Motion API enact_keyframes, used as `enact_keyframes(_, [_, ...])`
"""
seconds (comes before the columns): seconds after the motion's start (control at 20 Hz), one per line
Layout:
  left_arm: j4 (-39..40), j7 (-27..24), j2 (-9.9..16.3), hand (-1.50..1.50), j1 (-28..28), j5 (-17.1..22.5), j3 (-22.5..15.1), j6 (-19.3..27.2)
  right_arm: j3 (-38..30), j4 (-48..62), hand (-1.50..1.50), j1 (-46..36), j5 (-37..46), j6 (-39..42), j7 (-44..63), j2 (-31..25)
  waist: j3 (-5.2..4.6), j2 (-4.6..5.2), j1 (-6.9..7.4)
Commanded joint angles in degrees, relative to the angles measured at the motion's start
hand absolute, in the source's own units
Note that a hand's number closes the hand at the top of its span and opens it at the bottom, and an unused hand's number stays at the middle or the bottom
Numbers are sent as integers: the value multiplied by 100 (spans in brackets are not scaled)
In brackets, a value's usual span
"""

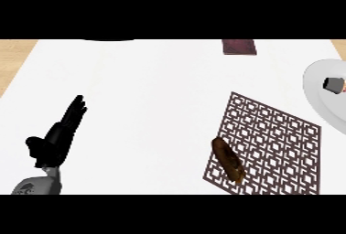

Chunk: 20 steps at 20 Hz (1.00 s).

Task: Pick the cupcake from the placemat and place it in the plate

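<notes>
While cupcake (228, 160) lies on placemat (270, 146), left hand (59, 135) rests, fingers straight.

White counter (155, 91) fills most of the view. Dark reddish-brown box-like thing (240, 46) at its far edge, right of centre, cut off by the top of the view; can't tell what it is. Light wood floor (15, 57) shows at far left, and a strip at the top right corner.
</notes>
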Motion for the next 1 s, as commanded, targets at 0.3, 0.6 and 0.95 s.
enact_keyframes(0.3, [-96, 98, 61, 0, 162, 16, 78, -16, -1628, -47, -150, 405, -1729, 192, -1420, -206, 8, -36, -123])
enact_keyframes(0.6, [-249, 205, 4, 0, 109, 41, 87, 25, -2292, 145, -150, 1329, -2522, 1495, -2139, -814, 8, -35, -152])
enact_keyframes(0.95, [32, -16, -132, 0, 19, -85, 65, 135, -2450, 450, -150, 2516, -2817, 2722, -3036, -1234, 8, -33, -185])
